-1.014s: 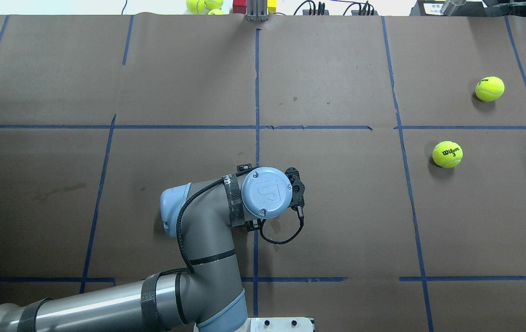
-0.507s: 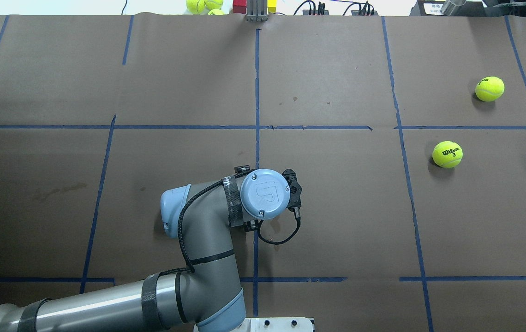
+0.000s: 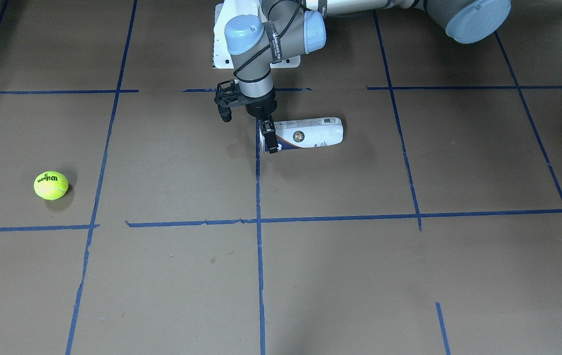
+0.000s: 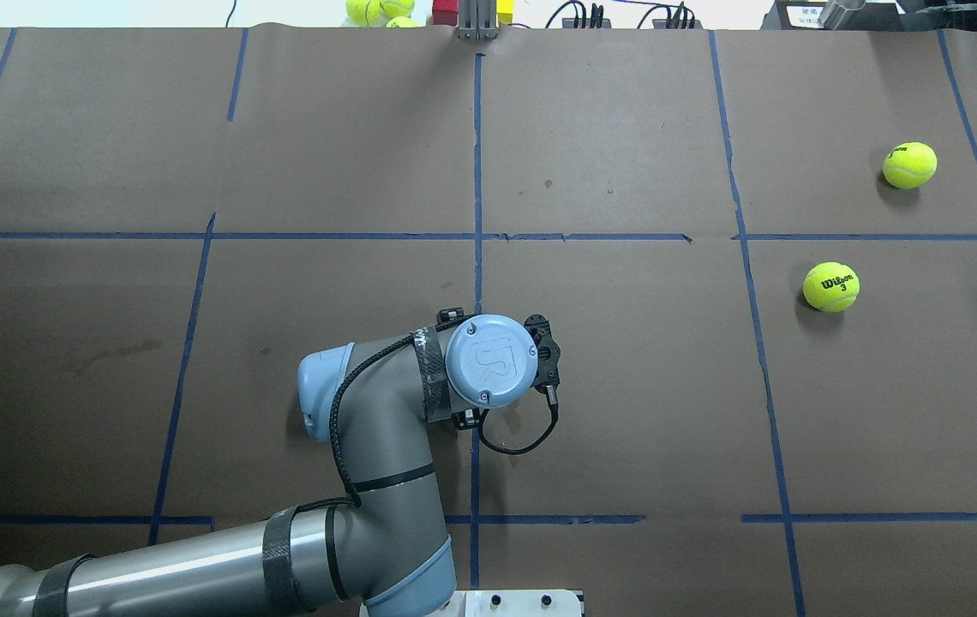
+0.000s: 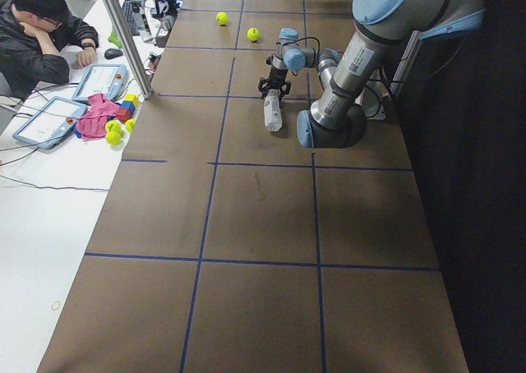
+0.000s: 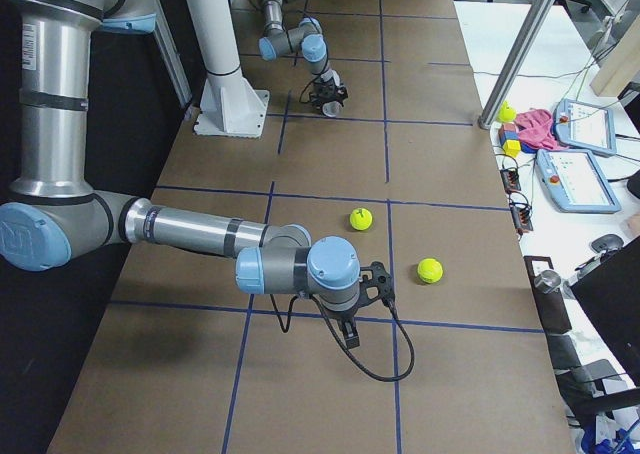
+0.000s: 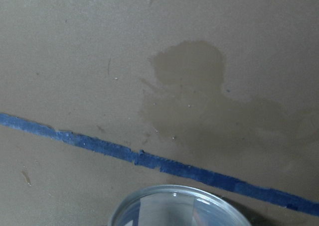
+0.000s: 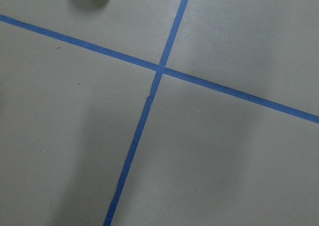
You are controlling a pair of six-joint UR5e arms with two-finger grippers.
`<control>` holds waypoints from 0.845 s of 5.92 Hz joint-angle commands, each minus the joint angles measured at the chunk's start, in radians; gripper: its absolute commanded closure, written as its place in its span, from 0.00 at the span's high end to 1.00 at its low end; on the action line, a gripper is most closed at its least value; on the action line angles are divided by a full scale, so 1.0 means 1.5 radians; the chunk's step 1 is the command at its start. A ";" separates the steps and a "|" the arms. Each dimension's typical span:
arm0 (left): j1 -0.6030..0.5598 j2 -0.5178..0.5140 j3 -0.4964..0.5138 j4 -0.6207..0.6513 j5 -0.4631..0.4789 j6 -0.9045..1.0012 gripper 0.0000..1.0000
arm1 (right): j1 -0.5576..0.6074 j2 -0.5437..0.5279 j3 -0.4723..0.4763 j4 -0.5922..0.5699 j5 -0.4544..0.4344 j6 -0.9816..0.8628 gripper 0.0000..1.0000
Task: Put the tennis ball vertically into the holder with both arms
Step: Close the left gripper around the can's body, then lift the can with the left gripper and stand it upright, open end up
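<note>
The holder [image 3: 310, 132] is a clear can with a white and navy label. It lies on its side on the brown table, and its clear rim shows at the bottom of the left wrist view [image 7: 174, 206]. My left gripper [image 3: 270, 140] points down at the can's open end with one black finger across it. I cannot tell whether it grips. In the overhead view the left wrist [image 4: 491, 360] hides both gripper and can. Two tennis balls [image 4: 831, 287] [image 4: 909, 164] lie far to the right. My right gripper [image 6: 350, 336] hangs near them, and I cannot tell if it is open or shut.
The white bolted pedestal [image 3: 222, 44] stands at the robot's edge behind the can. More balls and blocks [image 4: 377, 10] lie beyond the table's far edge. An operator [image 5: 41, 20] sits at a side desk with tablets. Blue tape lines cross the table.
The left wrist has shifted slightly left and toward the robot in the overhead view, then held still. The tennis balls have not moved.
</note>
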 commanded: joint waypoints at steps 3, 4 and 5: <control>-0.007 -0.003 -0.026 -0.043 0.000 -0.001 0.81 | 0.000 0.001 0.000 0.000 0.000 0.000 1.00; -0.020 -0.004 -0.092 -0.043 -0.002 -0.001 0.81 | 0.000 0.001 -0.001 0.000 0.000 0.000 1.00; -0.039 -0.006 -0.159 -0.048 -0.005 -0.002 0.81 | 0.000 0.001 -0.001 0.000 0.000 0.000 1.00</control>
